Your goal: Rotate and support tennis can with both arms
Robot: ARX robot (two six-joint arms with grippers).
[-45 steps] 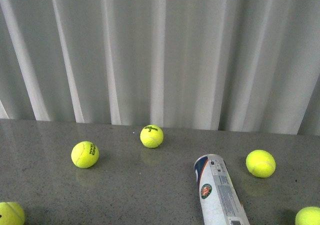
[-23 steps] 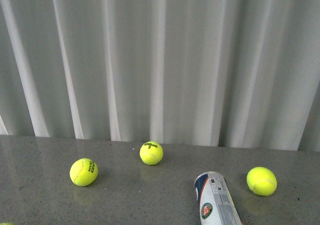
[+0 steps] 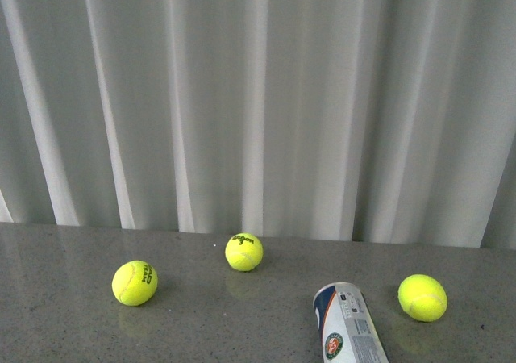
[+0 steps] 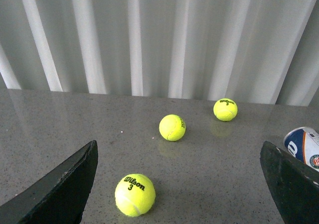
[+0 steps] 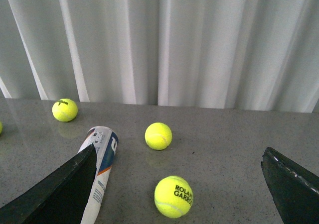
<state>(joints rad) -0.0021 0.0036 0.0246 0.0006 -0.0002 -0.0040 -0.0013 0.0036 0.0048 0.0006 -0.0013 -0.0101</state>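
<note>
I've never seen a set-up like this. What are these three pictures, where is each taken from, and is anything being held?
This is a robot with two arms. The front view comes from a camera on its body: a grey speckled table, a white pleated curtain, loose yellow tennis balls, and a long plastic tennis can with a white-and-navy label, lying on its side. The other two pictures come from a camera on each wrist. The black wedges at their edges are the fingers of the left gripper and the right gripper. Both are open and hold nothing; the can lies untouched.
</note>
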